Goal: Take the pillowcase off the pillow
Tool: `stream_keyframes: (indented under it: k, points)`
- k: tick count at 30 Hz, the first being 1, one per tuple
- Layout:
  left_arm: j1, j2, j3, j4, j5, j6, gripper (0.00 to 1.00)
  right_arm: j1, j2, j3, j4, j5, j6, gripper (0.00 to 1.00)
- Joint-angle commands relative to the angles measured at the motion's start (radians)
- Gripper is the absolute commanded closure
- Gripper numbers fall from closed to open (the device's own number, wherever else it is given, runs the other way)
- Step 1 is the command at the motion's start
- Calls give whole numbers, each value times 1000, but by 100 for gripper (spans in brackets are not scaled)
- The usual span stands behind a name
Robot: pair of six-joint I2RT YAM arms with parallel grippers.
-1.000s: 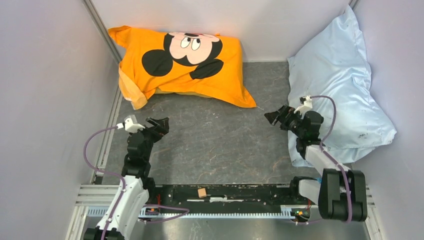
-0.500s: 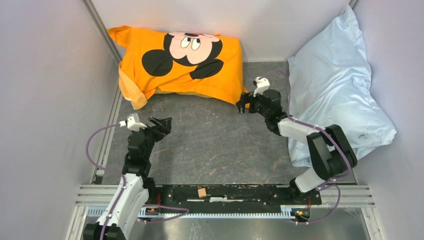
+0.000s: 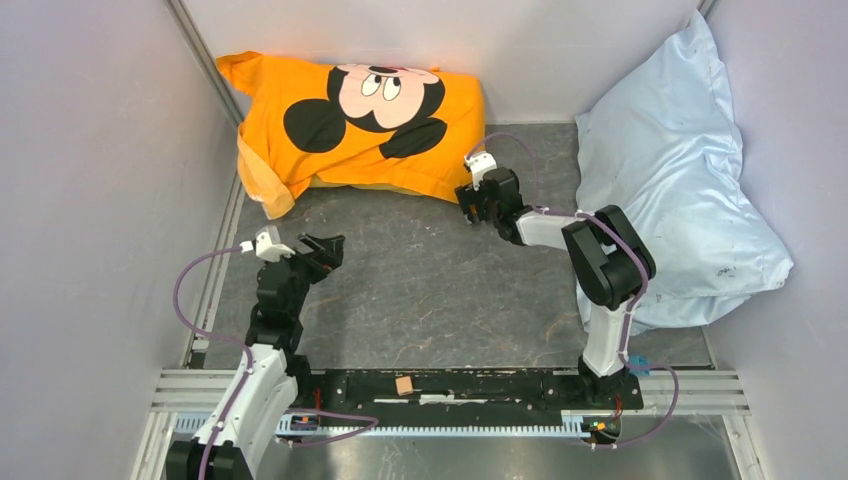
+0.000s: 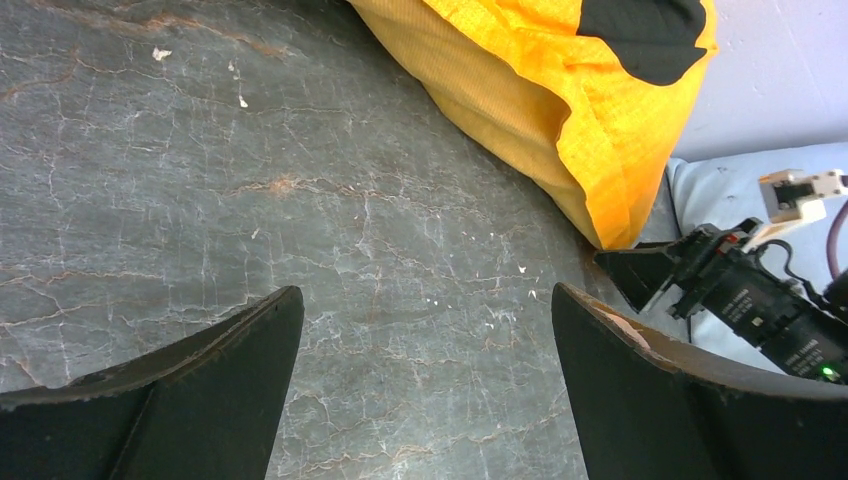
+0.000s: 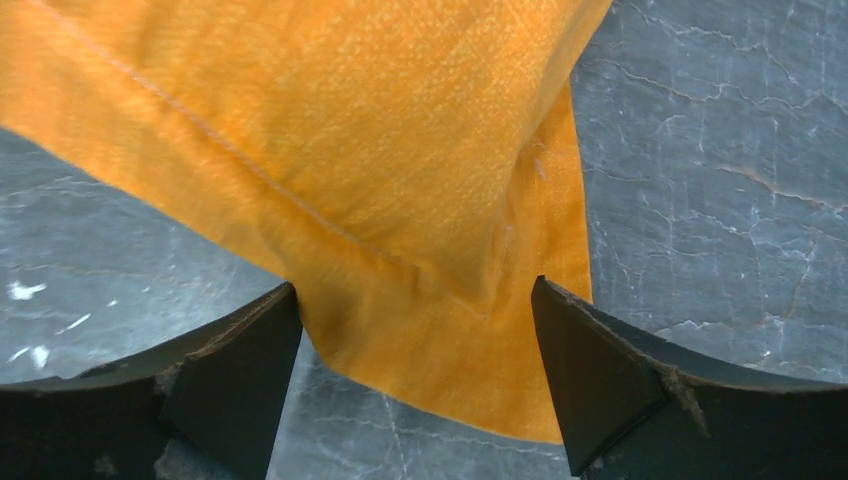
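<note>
The orange pillowcase (image 3: 370,120) with the Mickey Mouse print lies at the back of the table, filled out by the pillow, which is hidden inside it. My right gripper (image 3: 472,203) is open at the pillowcase's near right corner. In the right wrist view the orange corner flap (image 5: 440,330) lies between the two spread fingers (image 5: 620,380), which stand apart from it. My left gripper (image 3: 325,250) is open and empty over bare table, in front of the pillowcase's left end. The left wrist view shows the orange corner (image 4: 580,110) far ahead and the right gripper (image 4: 650,275) beside it.
A large shiny pale blue pillow (image 3: 680,170) leans against the right wall. Grey walls close the left, back and right sides. A black rail (image 3: 450,385) with a small tan block (image 3: 404,385) runs along the near edge. The tabletop is dark grey stone-look (image 3: 430,290).
My right arm has swung left and forward from beside the blue pillow to the pillowcase's near right corner. The left arm has barely moved.
</note>
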Motion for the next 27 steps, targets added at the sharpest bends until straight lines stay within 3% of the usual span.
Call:
stream_keyframes:
  k: [1,4,12,19,23,27]
  points:
    - [-2,3,-3,53,1,26,0,-1,56,105,-29,72,-40,23]
    - [-2,11,-1,55,2,27,0,3,48,138,-41,30,-40,97]
    - [-3,18,0,56,2,28,0,36,-272,-22,-4,38,9,100]
    - [-3,29,5,63,13,27,1,39,-557,-46,-117,-82,19,100]
    - [-3,25,5,62,20,32,1,39,-695,-51,-168,-53,58,100]
    - [-4,26,9,62,15,25,0,37,-770,-45,-294,142,110,100]
